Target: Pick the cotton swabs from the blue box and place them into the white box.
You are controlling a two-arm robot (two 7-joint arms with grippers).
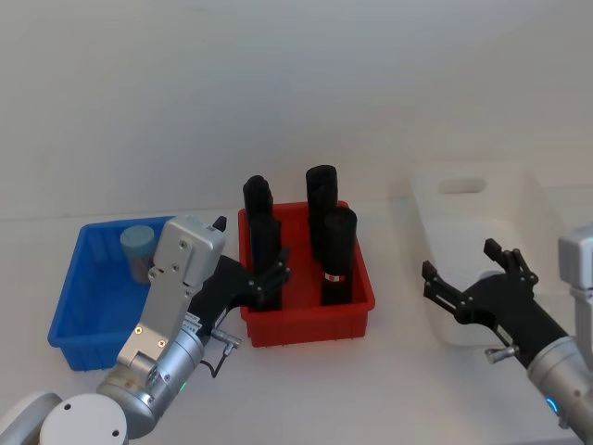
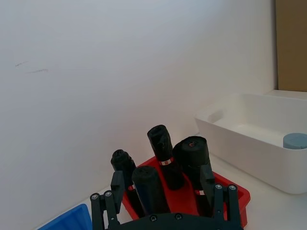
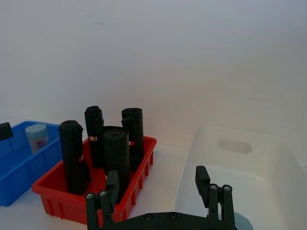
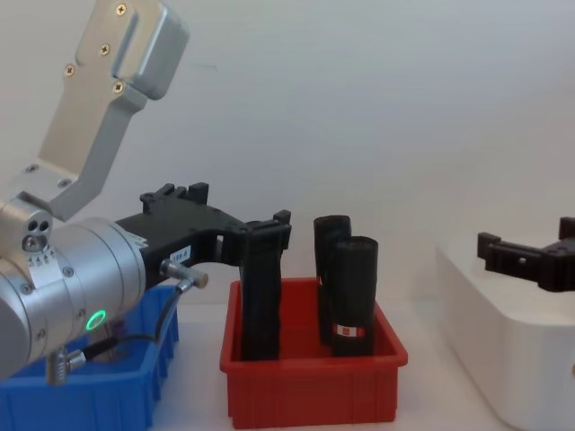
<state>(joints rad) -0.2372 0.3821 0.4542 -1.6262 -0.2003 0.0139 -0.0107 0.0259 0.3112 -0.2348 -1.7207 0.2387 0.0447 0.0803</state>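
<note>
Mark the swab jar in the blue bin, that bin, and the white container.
Clear cotton swab jar, pale blue-green lid (image 1: 137, 241): head view, lid.
Shallow bright-blue plastic box (image 1: 102, 301): head view, bare floor.
Large white plastic box (image 1: 510, 190): head view, far wall.

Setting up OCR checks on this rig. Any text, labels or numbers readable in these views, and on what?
No text can be read in any view.
On the left gripper, a white sticker: dark characters, too blurred to read.
On the black rolls in the red bin, white and red bands: too small to read.
On the cotton swabs jar in the blue box, a label band: blurred, unreadable.
</note>
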